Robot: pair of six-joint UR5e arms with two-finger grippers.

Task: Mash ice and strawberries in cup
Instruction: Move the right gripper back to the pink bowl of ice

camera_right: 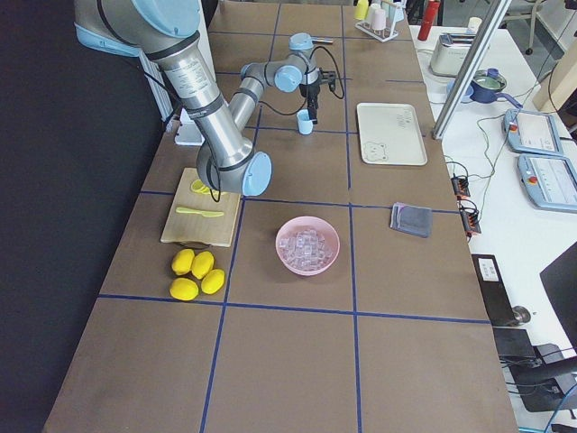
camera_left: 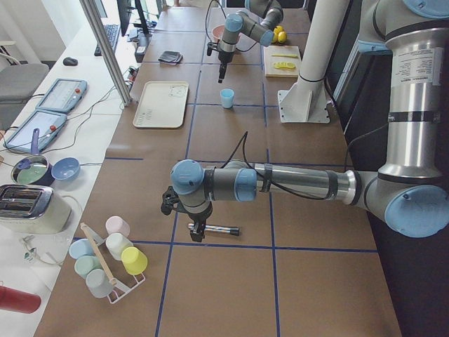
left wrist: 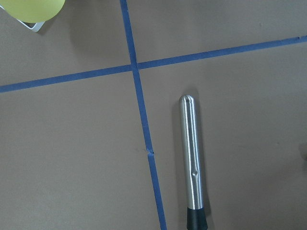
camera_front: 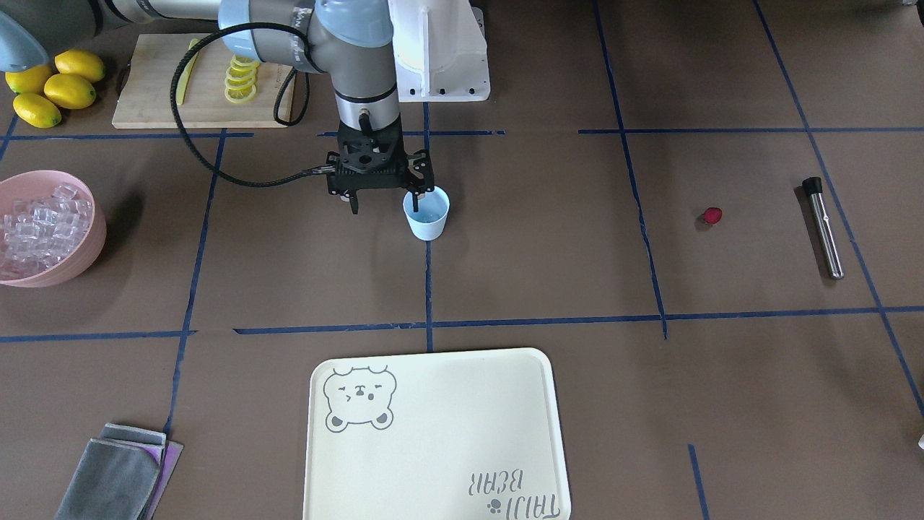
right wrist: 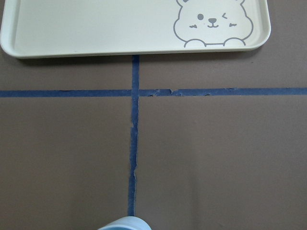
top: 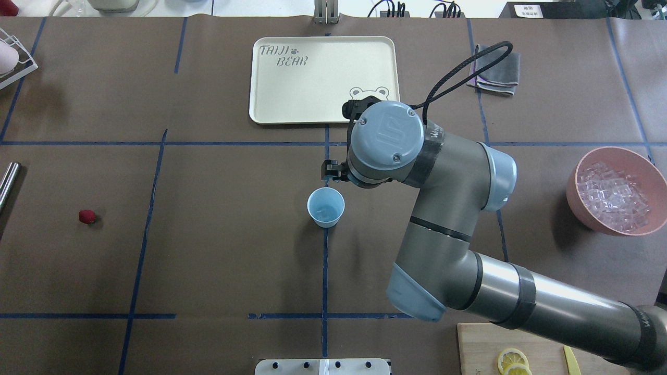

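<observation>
Ice (camera_front: 36, 227) is lying as many clear cubes heaped in one pink bowl (camera_front: 86, 254) on the robot's right side of the table. One pale-blue cup (camera_front: 426, 214) is standing upright on the centre tape line, and its contents are too faint to make out. One strawberry (camera_front: 712, 215) is lying alone, well apart toward the robot's left, near one steel muddler (camera_front: 823, 227). Four lemons (camera_front: 54, 87) are sitting beside one cutting board (camera_front: 155, 101), and one cream tray (camera_front: 433, 433) is lying across from the cup. The right gripper (camera_front: 383, 204) is pointing straight down just beside the cup, its fingers spread and gripping nothing, both of them clear of the rim. The left gripper (camera_left: 198, 230) is hanging low over the muddler; whether its fingers are spread or clenched I cannot tell.
</observation>
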